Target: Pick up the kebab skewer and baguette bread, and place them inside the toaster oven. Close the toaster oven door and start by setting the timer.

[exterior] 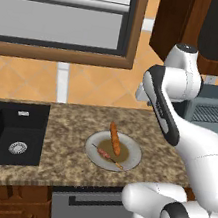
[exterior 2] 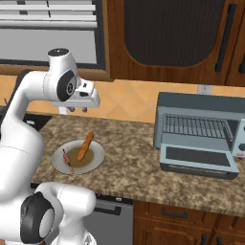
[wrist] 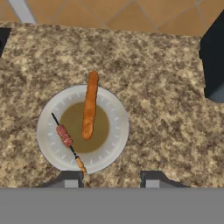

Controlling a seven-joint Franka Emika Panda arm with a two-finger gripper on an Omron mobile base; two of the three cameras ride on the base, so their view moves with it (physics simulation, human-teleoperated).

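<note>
First pick not yet made: the two-finger gripper (wrist: pixel 112 177), jaws apart and holding nothing, hangs above the round grey plate (wrist: pixel 114 113). On that plate lie the plump orange-brown baguette bread (wrist: pixel 89 106) and, beside it, the thin kebab skewer (wrist: pixel 66 138). Next comes a descent onto one; the boxy grey-blue toaster oven (exterior 2: pixel 197 134) stands well apart from the plate, door already down.

Looking straight down at a speckled granite counter (wrist: pixel 166 100) with a grey plate (wrist: pixel 116 114) on it. The baguette (wrist: pixel 90 105) lies across the plate's brown middle, and the kebab skewer (wrist: pixel 67 138) sits just left of it, not touching. Gripper (wrist: pixel 112 178) fingertips (wrist: pixel 71 179) stand apart at the plate's near edge, holding nothing.
</note>
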